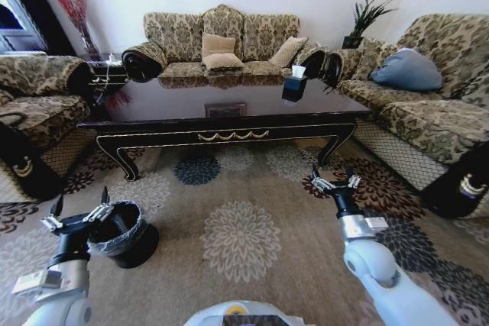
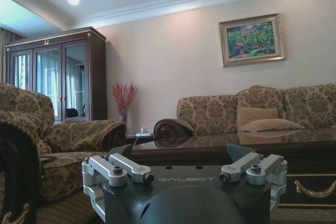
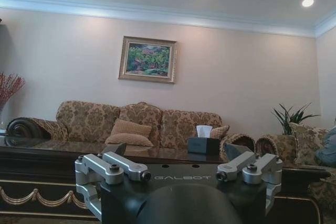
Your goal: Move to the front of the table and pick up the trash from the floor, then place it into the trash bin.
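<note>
Two grippers up, nothing carried — status, left to right:

Left gripper (image 1: pixel 79 217): fingers spread wide, empty, raised just over the near-left edge of the trash bin (image 1: pixel 126 234). In the left wrist view the left gripper (image 2: pixel 185 169) looks level across the room, not down at the floor.

Trash bin: on the carpet (image 1: pixel 244 188) at the robot's left front, near the table's left leg, liner folded over the rim. Can't tell if anything is inside.

Table (image 1: pixel 229 124): straight ahead, long side facing the robot, a strip of open carpet between. Drive-up step looks done or close to it.

Tissue box (image 1: pixel 294 85): on the table's right part — not part of the job.

Right gripper (image 1: pixel 335 183): fingers spread wide, empty, held over the carpet near the table's right leg. In the right wrist view the right gripper (image 3: pixel 181 169) also faces the sofa (image 3: pixel 142 124), level.

Trash: cannot pick out any litter on the carpet; the busy flower pattern could hide small bits. So no position relative to either gripper.

Progress: early by my read — approach made, pickup and drop into the bin both left.
</note>
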Available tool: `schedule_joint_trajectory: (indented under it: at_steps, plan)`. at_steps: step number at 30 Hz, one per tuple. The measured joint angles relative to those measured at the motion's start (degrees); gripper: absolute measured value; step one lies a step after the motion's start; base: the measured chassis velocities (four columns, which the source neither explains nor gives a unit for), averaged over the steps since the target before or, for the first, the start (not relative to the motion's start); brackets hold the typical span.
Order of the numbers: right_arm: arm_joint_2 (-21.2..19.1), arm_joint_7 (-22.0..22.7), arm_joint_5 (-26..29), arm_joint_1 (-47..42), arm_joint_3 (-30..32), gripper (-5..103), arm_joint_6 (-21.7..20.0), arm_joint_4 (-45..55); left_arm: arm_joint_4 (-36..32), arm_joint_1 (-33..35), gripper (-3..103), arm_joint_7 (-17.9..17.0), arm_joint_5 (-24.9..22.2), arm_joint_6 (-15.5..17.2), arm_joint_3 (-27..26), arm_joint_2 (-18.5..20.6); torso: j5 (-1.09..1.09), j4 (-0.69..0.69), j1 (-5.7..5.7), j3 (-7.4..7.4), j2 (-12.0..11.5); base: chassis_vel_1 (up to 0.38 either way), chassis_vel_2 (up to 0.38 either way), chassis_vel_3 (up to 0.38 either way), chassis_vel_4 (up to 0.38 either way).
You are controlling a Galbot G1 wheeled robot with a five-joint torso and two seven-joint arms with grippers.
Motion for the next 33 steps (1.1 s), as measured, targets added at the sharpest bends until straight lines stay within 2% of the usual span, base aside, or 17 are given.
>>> schedule_joint_trajectory:
  at_steps: [21, 33]
  plan:
    - [0.0, -0.1, 0.2, 0.1, -0.1, 100, 0.0, -0.1, 0.1, -0.1, 100, 0.0, -0.1, 0.2, 0.0, 0.1, 0.0, -0.01, 0.02, 0.01, 0.0, 0.003, -0.002, -0.003, 0.001]
    - [0.0, 0.0, 0.2, 0.2, -0.2, 100, 0.0, -0.2, 0.2, -0.1, 100, 0.0, -0.2, 0.2, 0.0, 0.2, 0.01, -0.01, 0.01, 0.01, 0.0, 0.15, -0.144, -0.149, 0.155]
